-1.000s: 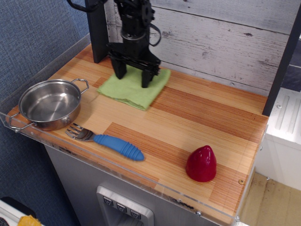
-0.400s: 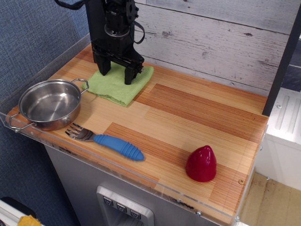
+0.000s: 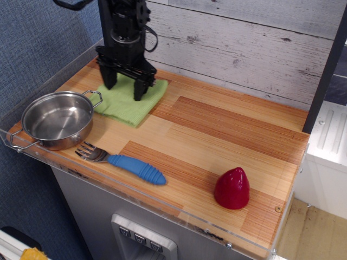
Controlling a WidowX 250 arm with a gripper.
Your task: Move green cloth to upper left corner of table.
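Observation:
The green cloth [image 3: 123, 106] lies folded and flat on the table [image 3: 217, 135], at the far left near the back wall. My gripper [image 3: 124, 86] stands upright over the cloth's back half. Its two black fingers [image 3: 140, 90] are spread wide apart, and their tips rest on or just above the cloth. Nothing is held between them. The gripper body hides the cloth's far edge.
A steel pan [image 3: 57, 119] sits at the front left, right next to the cloth's left corner. A fork with a blue handle [image 3: 135, 168] lies near the front edge. A red cone-shaped object [image 3: 232, 188] stands at the front right. A plank wall [image 3: 244, 49] closes the back.
The gripper has moved left along the back of the table, and the green cloth has slid left with it, closer to the pan. The fingers stay spread.

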